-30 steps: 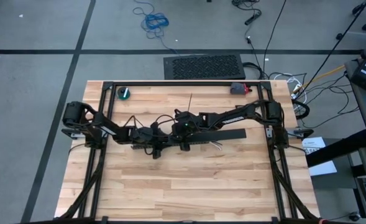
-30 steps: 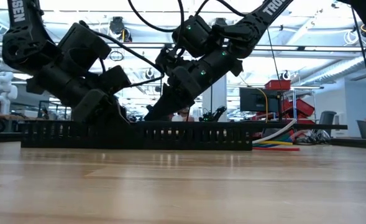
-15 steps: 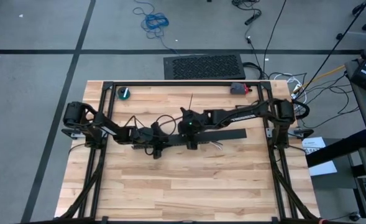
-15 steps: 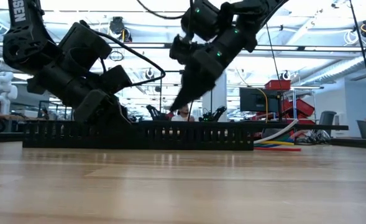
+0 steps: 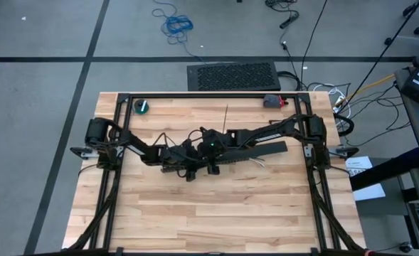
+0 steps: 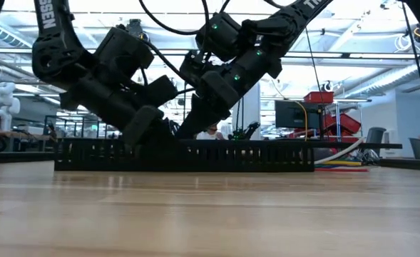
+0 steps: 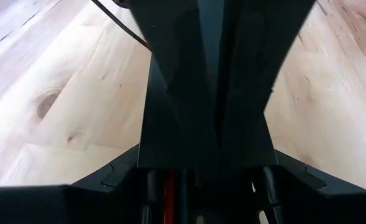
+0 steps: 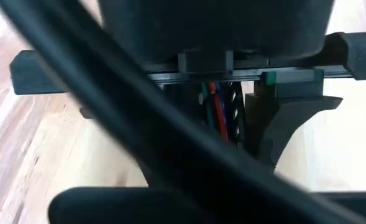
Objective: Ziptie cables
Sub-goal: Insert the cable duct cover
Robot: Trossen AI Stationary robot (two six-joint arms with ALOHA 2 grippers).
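cables (image 6: 336, 164): thin coloured wires lying in the black slotted duct (image 6: 185, 155), ends poking out its far right end. Light and floppy, so you'd best pinch the whole bunch, not one strand.
zipties: can't pick one out for sure.
left gripper (image 5: 188, 171): down on the duct left of its middle, jaws spread fairly wide; can't tell what they hold.
right gripper (image 5: 213, 168): just right of it on the duct, pinched fully closed.
table (image 5: 195, 220): bare wood around the duct.

a black slotted duct (image 5: 259, 153) lies on the wooden table (image 5: 195, 213).
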